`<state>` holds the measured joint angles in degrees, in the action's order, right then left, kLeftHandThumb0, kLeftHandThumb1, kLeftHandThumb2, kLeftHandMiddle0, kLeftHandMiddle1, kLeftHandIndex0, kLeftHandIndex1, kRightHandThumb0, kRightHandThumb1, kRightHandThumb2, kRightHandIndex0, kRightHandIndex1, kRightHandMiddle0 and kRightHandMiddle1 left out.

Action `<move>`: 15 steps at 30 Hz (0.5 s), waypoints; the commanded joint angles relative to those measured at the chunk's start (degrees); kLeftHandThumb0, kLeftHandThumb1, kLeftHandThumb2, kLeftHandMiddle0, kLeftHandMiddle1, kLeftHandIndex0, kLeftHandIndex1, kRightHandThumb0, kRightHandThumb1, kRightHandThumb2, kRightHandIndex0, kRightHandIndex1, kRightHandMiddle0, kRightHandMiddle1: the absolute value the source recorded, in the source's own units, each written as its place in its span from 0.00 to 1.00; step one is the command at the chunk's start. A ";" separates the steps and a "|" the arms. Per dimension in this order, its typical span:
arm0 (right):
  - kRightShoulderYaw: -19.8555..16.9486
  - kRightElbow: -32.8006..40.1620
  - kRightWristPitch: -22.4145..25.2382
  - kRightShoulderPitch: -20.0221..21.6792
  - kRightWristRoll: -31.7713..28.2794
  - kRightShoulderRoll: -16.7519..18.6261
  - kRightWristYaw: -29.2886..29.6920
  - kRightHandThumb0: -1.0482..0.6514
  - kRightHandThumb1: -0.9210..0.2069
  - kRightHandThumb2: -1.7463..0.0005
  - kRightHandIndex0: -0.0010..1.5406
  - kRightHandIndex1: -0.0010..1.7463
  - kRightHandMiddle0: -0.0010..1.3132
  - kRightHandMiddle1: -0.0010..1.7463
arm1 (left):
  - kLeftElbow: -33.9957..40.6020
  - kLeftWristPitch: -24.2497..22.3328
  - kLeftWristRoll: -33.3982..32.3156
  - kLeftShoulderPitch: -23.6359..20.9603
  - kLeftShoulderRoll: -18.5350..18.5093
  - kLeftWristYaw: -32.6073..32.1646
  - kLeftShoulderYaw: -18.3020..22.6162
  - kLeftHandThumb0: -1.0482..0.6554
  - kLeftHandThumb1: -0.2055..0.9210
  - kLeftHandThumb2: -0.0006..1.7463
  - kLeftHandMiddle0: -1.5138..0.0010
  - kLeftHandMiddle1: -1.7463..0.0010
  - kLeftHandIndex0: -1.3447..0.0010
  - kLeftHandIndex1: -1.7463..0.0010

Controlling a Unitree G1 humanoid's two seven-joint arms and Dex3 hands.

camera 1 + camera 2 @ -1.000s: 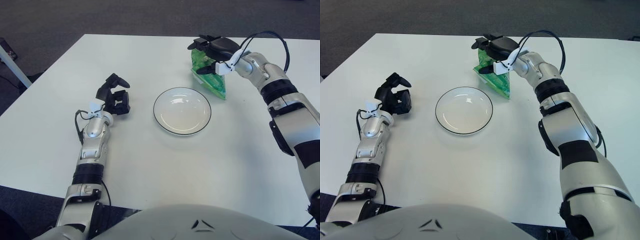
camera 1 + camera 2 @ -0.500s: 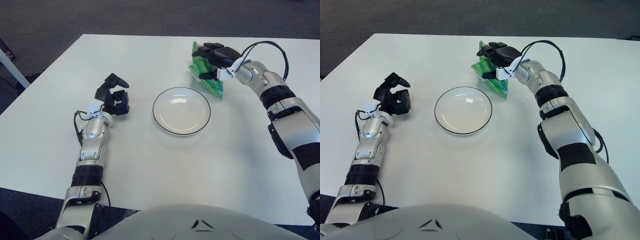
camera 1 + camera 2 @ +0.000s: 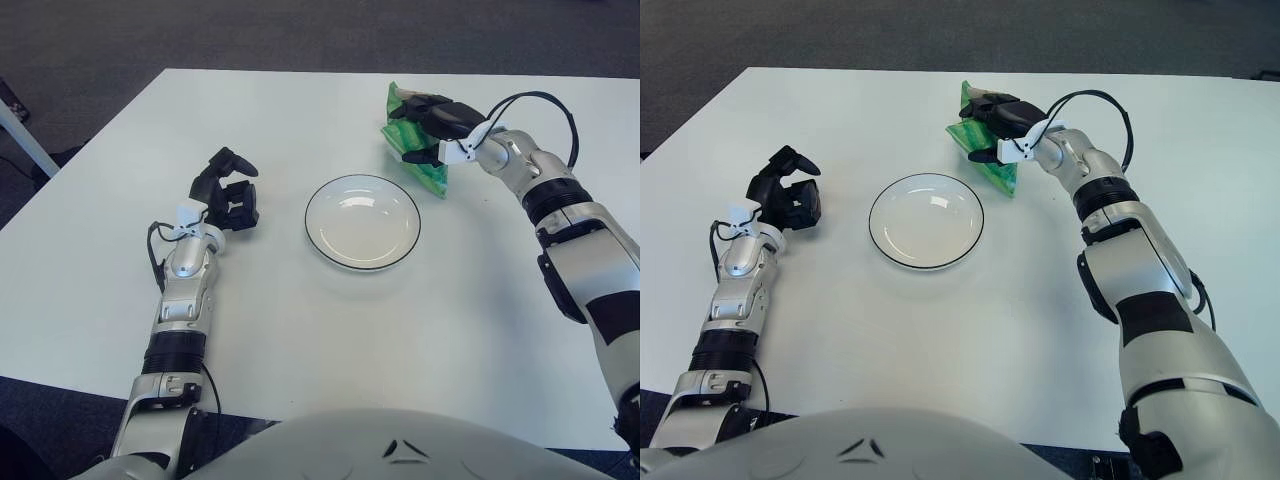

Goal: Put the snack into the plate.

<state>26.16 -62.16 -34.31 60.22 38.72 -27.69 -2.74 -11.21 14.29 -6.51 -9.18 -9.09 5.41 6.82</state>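
White tabletop (image 3: 300,330) fills most of both views, with dark grey carpet (image 3: 250,30) beyond its far edge. Nearest the camera, the rounded grey top of the robot's torso (image 3: 400,445) shows at the bottom edge.

Taking the plate (image 3: 363,221) as the landmark: it is a round white dish with a thin dark rim, sitting flat near the middle of the tabletop with nothing in it.

To the left of the plate, and well apart from it, the left hand (image 3: 227,194) is held up at the end of its silver forearm. Its black fingers are curled in toward one another and grasp nothing. Whether it touches the tabletop cannot be told.

Beyond the plate and to its right lies the snack (image 3: 984,150), a green triangular packet. Its nearest corner points toward the plate's far right rim and stops just short of it; the two look apart. The packet seems to lie on the tabletop.

The right hand (image 3: 432,122) is over the snack, its dark fingers laid across the upper side of the packet and one reaching below its near edge, but the hand is still open and not yet closed around the snack. A black cable (image 3: 545,105) loops up behind the right wrist.
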 commanded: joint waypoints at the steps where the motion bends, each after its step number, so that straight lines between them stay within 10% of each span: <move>1: -0.68 0.46 -0.28 -0.81 -0.97 -0.89 0.02 0.00 0.00 0.58 0.00 0.00 0.00 0.36 | -4.05 -0.72 -0.05 7.83 3.40 -0.71 -0.52 0.35 0.57 0.67 0.21 0.00 0.61 0.00; 15: -1.56 0.25 -2.26 -1.96 -1.86 -1.58 -0.21 0.00 0.00 0.55 0.00 0.00 0.00 0.39 | -4.31 0.19 0.48 7.97 3.26 -0.98 -0.44 0.36 0.57 0.67 0.20 0.00 0.62 0.00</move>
<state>25.16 -62.16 -35.96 59.38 37.63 -28.42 -2.75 -11.23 14.20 -6.40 -9.15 -9.09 5.25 6.92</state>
